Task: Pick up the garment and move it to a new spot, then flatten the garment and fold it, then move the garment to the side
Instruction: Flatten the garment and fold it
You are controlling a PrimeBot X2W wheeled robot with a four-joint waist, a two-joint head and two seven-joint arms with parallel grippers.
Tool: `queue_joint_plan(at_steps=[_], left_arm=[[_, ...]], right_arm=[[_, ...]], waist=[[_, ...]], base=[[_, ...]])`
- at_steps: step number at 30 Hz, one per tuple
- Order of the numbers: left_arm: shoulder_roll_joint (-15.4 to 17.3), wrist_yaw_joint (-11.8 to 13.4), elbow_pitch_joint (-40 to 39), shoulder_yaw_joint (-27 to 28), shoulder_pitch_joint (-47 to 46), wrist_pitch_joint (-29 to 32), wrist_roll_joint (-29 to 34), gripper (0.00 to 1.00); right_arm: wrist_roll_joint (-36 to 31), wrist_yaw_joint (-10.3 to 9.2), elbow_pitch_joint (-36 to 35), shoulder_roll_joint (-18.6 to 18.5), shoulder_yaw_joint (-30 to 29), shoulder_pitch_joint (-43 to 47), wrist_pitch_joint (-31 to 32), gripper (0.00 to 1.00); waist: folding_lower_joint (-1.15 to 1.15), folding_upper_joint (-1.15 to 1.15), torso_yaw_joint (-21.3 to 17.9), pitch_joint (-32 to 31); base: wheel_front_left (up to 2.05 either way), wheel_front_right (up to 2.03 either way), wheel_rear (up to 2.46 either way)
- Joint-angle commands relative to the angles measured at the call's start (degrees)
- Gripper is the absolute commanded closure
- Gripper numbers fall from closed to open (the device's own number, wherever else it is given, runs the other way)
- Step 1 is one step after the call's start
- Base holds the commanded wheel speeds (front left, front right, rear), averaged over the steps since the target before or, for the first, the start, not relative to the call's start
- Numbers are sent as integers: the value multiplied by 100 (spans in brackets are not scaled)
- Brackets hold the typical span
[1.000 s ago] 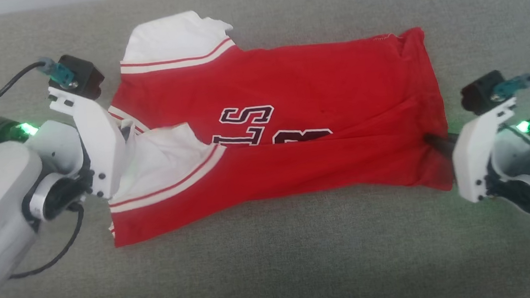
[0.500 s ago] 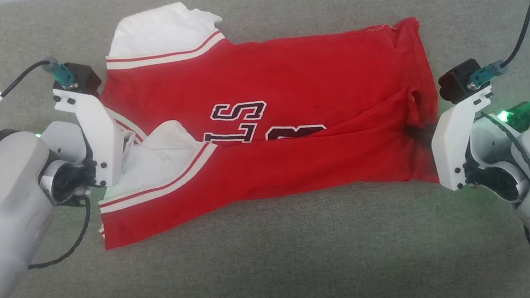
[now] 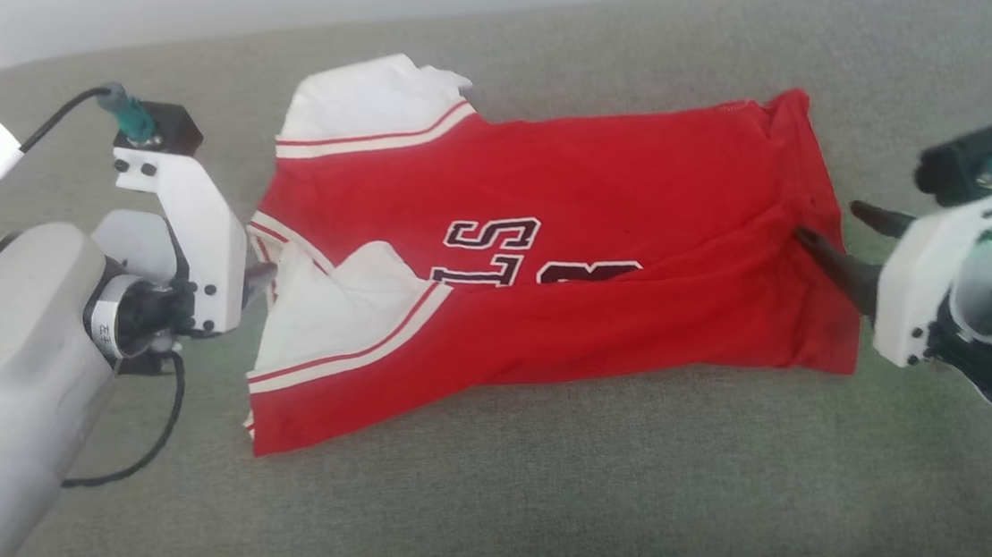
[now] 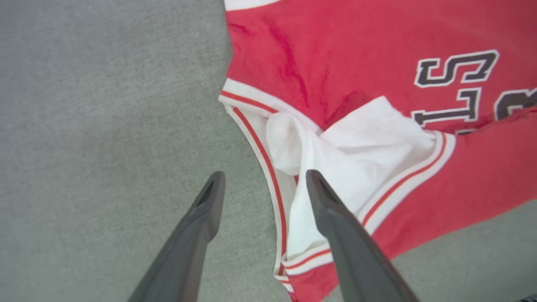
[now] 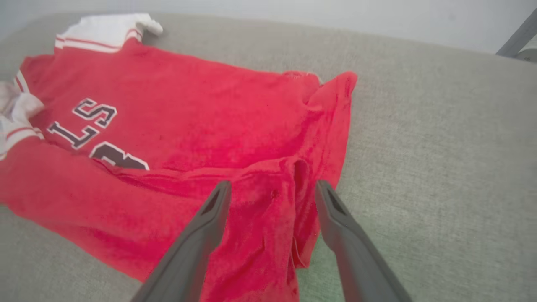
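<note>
The red, white-sleeved jersey T-shirt point(image 3: 587, 190) lies across the grey fabric worktop point(image 3: 515, 492), the left gripper point(image 4: 262, 178) at its collar end, the right gripper point(image 3: 828, 221) at its hem.

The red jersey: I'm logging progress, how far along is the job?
Done: red jersey-style T-shirt with white sleeves lies on the grey fabric surface, near edge folded over the lettering. In hand: nothing; left gripper and right gripper open at its ends. Left: likely more folding, moving it aside.

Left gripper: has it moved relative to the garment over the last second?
Yes. Against the garment, the left gripper has drawn back toward the head view's left; its fingers stand open at the collar's edge.
</note>
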Motion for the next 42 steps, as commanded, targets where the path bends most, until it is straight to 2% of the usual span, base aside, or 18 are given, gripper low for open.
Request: queue_joint_plan(at_steps=[1, 7, 8, 15, 20, 26, 31, 32, 33, 37, 42], left_arm=[[53, 103, -154, -23, 138, 120, -57, 0], [400, 596, -1119, -5, 516, 560, -308, 0], [400, 596, -1119, -5, 516, 560, -308, 0], [933, 1268, -2203, 22, 1070, 843, -603, 0], [1194, 1558, -2540, 73, 1397, 767, -698, 0], [1244, 1402, -2257, 89, 1635, 315, -552, 0], [953, 1122, -1705, 80, 1761, 67, -636, 0], [896, 1033, -1613, 44, 1769, 58, -626, 44], [821, 996, -1497, 51, 1780, 28, -666, 100], [612, 746, -1221, -4, 1762, -7, -669, 100], [389, 566, -1006, -25, 1610, -106, -574, 100]], right_arm=[[-144, 1, -69, 55, -195, 190, -143, 0], [-688, 1, -484, 452, -1142, 829, -460, 0], [-688, 1, -484, 452, -1142, 829, -460, 0], [-1233, 1, -1133, 988, -1845, 1229, -485, 0], [-1449, 1, -1491, 1246, -2086, 1375, -370, 0], [-1564, 1, -1740, 1463, -2217, 1462, -192, 0], [-1533, 1, -1790, 1508, -2165, 1557, 222, 0], [-1514, 2, -1812, 1478, -2112, 1572, 354, 0], [-1462, 1, -1812, 1499, -2107, 1593, 524, 0], [-1350, 2, -1795, 1587, -2159, 1595, 1240, 0], [-1406, 2, -1732, 1584, -2164, 1412, 2099, 0]], waist=[[0, 0, 68, -123], [0, 0, 51, -189], [0, 0, 51, -189], [0, 0, -136, -64], [0, 0, -280, 81], [0, 0, -384, 257], [0, 0, -414, 359], [0, 0, -413, 373], [0, 0, -411, 384], [0, 0, -386, 440], [0, 0, -282, 543]], base=[[0, 0, 0], [0, 0, 0], [0, 0, 0], [0, 0, 0], [0, 0, 0], [0, 0, 0], [0, 0, 0], [0, 0, 0], [0, 0, 0], [0, 0, 0], [0, 0, 0]])
